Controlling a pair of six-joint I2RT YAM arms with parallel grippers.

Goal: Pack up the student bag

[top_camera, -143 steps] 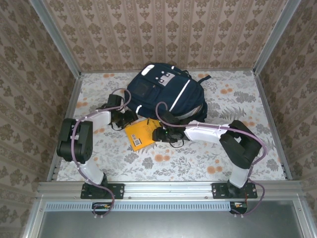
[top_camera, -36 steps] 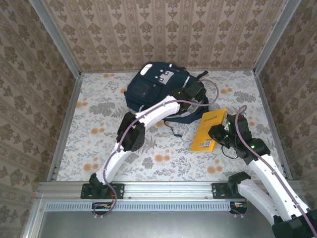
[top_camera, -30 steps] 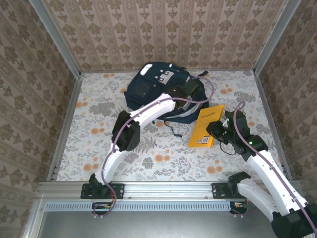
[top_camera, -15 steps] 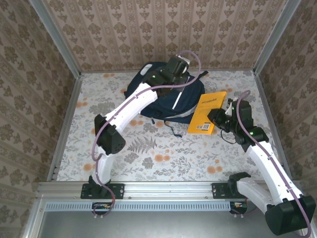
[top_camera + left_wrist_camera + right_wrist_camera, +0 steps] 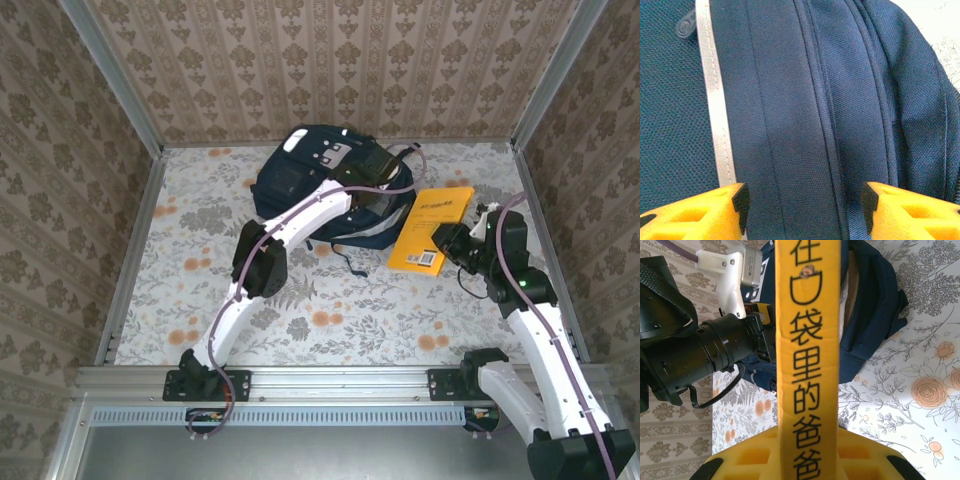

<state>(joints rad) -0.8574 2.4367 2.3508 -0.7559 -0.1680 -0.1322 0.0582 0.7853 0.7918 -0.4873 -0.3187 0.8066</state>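
The student bag (image 5: 318, 172) lies flat at the back middle of the table, navy with a white stripe (image 5: 715, 115). My left gripper (image 5: 377, 200) hovers open over the bag's right side; in the left wrist view its yellow fingers (image 5: 720, 210) stand wide apart above the zipper seams, with the left gripper (image 5: 804, 205) holding nothing. My right gripper (image 5: 453, 243) is shut on a yellow book (image 5: 432, 228), held off the table just right of the bag. In the right wrist view the book's spine (image 5: 807, 340) runs up from the right gripper (image 5: 807, 440), and the bag (image 5: 875, 295) lies behind it.
A dark strap (image 5: 352, 263) trails from the bag onto the floral tablecloth (image 5: 200, 260). Patterned walls with metal posts (image 5: 538, 75) close in the back and both sides. The left arm's black wrist (image 5: 705, 355) sits close to the left of the book.
The book, earlier on the table in front of the bag, now hangs in my right gripper at the bag's right. My left gripper swung from the bag's top back to its right side.
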